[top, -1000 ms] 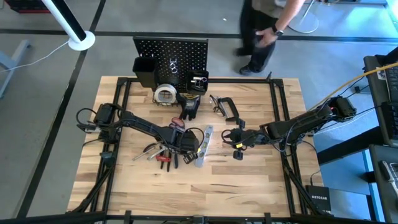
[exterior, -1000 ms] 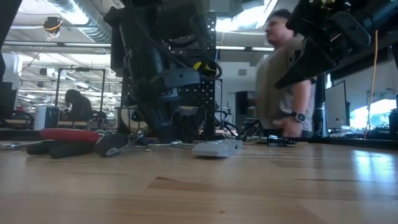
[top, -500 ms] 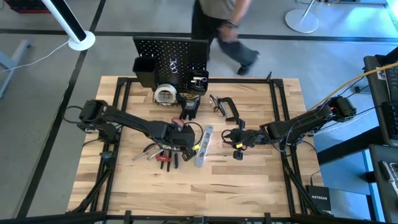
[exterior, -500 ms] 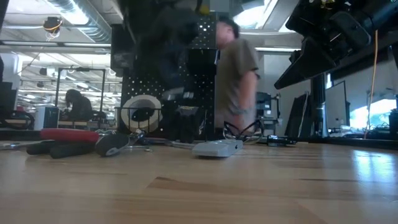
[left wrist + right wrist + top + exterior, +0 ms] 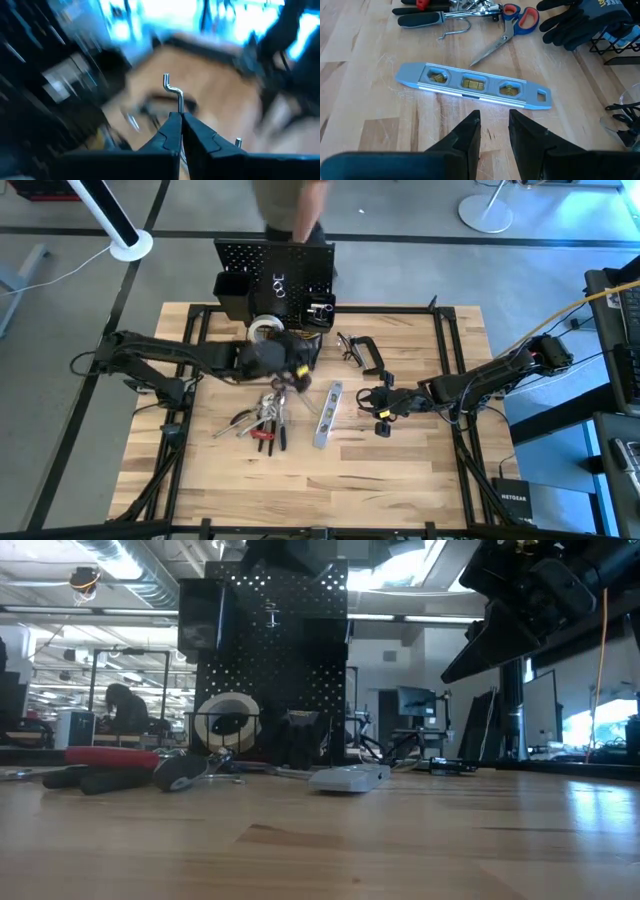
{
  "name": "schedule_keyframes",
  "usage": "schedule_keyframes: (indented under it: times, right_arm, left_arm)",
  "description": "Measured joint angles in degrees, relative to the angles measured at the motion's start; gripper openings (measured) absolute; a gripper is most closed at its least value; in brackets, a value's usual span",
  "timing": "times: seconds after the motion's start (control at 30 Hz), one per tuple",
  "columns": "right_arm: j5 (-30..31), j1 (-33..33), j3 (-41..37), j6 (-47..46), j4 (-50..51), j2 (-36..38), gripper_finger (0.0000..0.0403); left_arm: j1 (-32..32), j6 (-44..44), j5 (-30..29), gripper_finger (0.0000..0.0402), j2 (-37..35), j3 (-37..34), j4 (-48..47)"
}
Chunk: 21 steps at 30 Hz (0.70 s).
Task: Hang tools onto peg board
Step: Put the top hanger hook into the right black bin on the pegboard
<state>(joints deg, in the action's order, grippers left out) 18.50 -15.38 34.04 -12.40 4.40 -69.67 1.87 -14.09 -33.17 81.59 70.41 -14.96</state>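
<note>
The black peg board stands upright at the table's far edge, with a pale tape roll and black gloves at its foot. Pliers and other small tools lie left of centre, the silver level beside them, and a C-clamp farther right. My left gripper is raised above the table in front of the board, shut on a small silver hook. My right gripper hovers open to the right of the level, touching nothing. My left gripper pinches the silver hook's straight shank between its two fingertips. The bent end sticks out beyond the fingers. The hook is lifted clear of the table.
Scissors, a loose hook and red-and-black pliers lie beyond the level. A person stands just behind the peg board. Bare wood lies along the table's near half.
My left gripper has lifted from the tool pile beside the level, moved up and toward the peg board, and tipped from pointing down to nearly level. The person behind the table has walked from right to left.
</note>
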Motion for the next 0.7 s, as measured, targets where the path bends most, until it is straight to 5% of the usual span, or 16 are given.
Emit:
schedule_keyframes:
  times: [0.27,0.7]
  right_arm:
    - [0.0,0.0,0.0,0.0,0.0,0.0,0.0101]
    - [0.1,0.0,0.0,0.1,0.0,0.0,0.0101]
  left_arm:
    - [-9.3,11.6,-0.9,0.0001,-0.2,0.0,13.2]
    - [-19.0,2.2,0.1,0.0001,0.0,0.0,14.4]
